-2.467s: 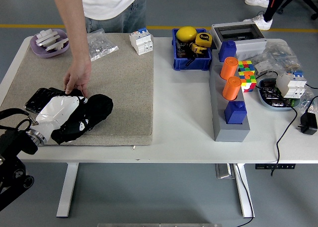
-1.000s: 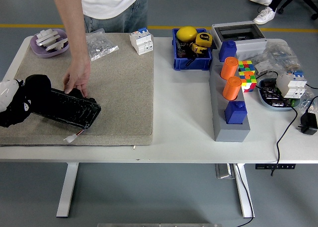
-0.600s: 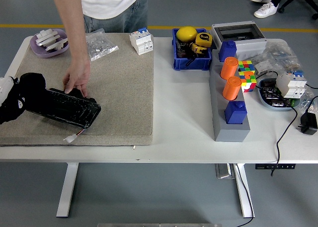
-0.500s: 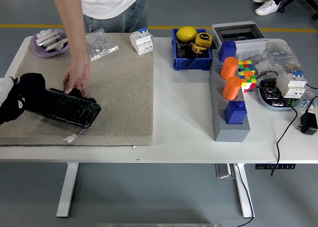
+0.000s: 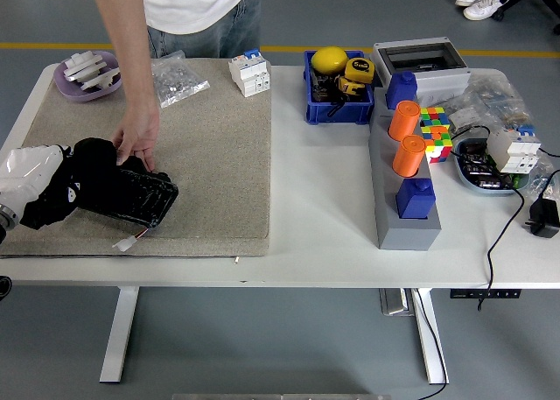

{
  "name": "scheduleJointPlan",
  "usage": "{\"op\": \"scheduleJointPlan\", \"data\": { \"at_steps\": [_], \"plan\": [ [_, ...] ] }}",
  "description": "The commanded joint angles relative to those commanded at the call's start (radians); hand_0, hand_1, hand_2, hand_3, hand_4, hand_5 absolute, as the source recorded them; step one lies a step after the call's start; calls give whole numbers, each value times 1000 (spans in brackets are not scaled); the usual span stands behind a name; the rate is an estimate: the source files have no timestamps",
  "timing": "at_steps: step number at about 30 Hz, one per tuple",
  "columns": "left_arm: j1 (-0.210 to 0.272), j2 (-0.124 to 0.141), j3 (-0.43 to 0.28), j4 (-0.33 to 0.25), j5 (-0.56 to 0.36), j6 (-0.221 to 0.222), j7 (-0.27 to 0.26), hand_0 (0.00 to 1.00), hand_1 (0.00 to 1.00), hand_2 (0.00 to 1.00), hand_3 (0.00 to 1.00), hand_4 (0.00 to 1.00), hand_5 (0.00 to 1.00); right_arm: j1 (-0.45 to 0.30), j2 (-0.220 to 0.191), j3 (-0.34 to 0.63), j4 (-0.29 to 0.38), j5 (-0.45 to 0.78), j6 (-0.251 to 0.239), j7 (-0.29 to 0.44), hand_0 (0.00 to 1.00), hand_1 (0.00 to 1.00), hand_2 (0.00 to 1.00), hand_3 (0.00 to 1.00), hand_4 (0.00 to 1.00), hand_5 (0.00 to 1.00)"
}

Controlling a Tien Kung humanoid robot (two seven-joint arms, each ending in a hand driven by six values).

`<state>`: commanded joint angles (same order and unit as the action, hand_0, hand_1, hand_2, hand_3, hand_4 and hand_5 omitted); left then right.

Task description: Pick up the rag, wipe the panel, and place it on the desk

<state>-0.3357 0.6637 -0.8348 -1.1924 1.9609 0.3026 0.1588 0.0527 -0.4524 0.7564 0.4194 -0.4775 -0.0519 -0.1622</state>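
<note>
- Near left edge, the left hand (image 5: 35,183) comes in over the mat, its fingers wrapped in the black rag (image 5: 87,168) and pressing it flat onto the left end of the panel (image 5: 131,194). That reads as mid-wipe, cloth bunched under the palm so it drags across the glossy face.
- The panel lies tilted on the beige mat (image 5: 201,155), a small white connector (image 5: 127,242) trailing from its near edge.
- Just beyond, the person's hand (image 5: 138,142) rests fingertips on the panel's far edge, probably pinning it so the wipe doesn't push it along. That hand is the one thing in the wiping path.
- Right arm is not in view.
- Across the bare table (image 5: 324,207), well apart: a grey block (image 5: 404,216) carrying orange cylinders (image 5: 406,137), and a colour cube (image 5: 434,130).
- Far side: purple bowl (image 5: 86,74), plastic bag (image 5: 178,78), breaker (image 5: 248,73), blue bin (image 5: 337,89). None crowd the wipe.
- Free mat beside the panel looks handy for setting the rag down.
</note>
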Motion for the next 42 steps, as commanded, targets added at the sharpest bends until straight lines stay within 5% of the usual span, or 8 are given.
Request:
{"op": "scheduleJointPlan", "data": {
  "at_steps": [9, 25, 30, 42],
  "plan": [
    [18, -1, 50, -194, 44, -16, 64, 236, 158, 529, 511, 220, 2, -1, -3, 1, 0, -2, 1, 1, 813, 674, 688, 638, 949, 766],
    [13, -29, 152, -310, 40, -20, 94, 236, 159, 531, 513, 236, 2, -1, -5, 3, -1, -2, 3, 2, 813, 674, 688, 639, 951, 769],
    [10, -30, 140, -323, 38, -14, 95, 235, 159, 531, 513, 241, 2, -1, -5, 4, 0, -4, 3, 2, 813, 674, 689, 638, 952, 770],
    [12, -31, 128, -244, -1, 5, 79, 235, 159, 531, 514, 246, 2, -2, -3, 6, 1, -5, 1, 3, 813, 673, 688, 639, 954, 771]
  ]
}}
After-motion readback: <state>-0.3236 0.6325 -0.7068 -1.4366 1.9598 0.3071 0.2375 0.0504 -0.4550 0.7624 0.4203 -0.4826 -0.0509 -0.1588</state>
